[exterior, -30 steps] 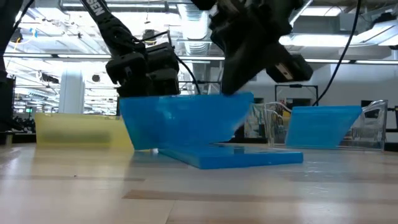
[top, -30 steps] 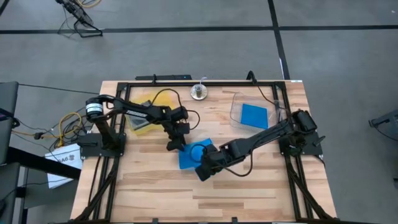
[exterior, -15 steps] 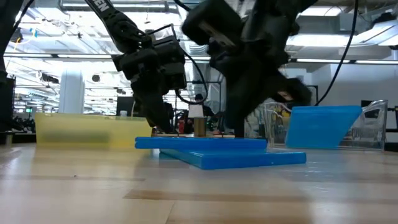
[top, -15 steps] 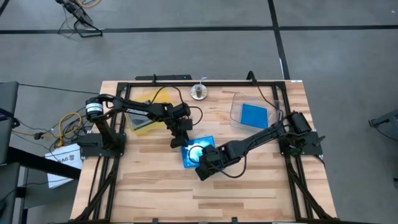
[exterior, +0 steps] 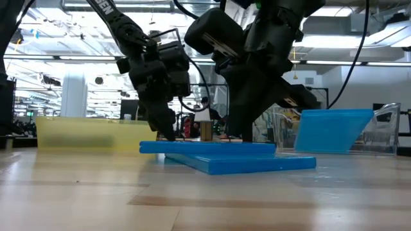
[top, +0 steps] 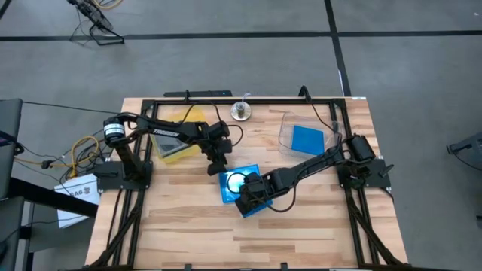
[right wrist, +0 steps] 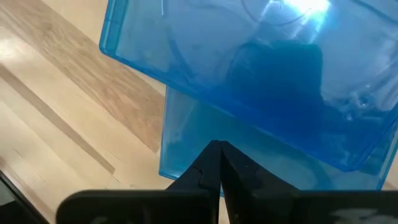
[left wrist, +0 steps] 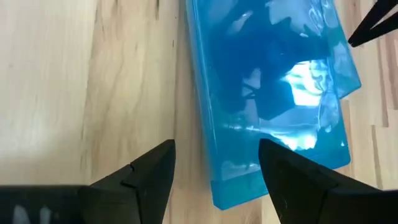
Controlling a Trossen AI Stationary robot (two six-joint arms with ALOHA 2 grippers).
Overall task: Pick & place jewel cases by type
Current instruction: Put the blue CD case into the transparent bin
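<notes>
Jewel cases (top: 239,185), two blue, stacked askew at table centre. Left gripper (top: 213,167) at 10 o'clock, fingers wide, empty. Right gripper (top: 249,202) pinched closed, on lower case at 5 o'clock. Risk — pushing skids stack, top slides off.

One camera hangs overhead, looking straight down on the whole table (top: 301,226); another sits at tabletop level, looking across into the room. Both wrist cameras hover close above the blue jewel cases (left wrist: 273,93), which all four views share.
</notes>
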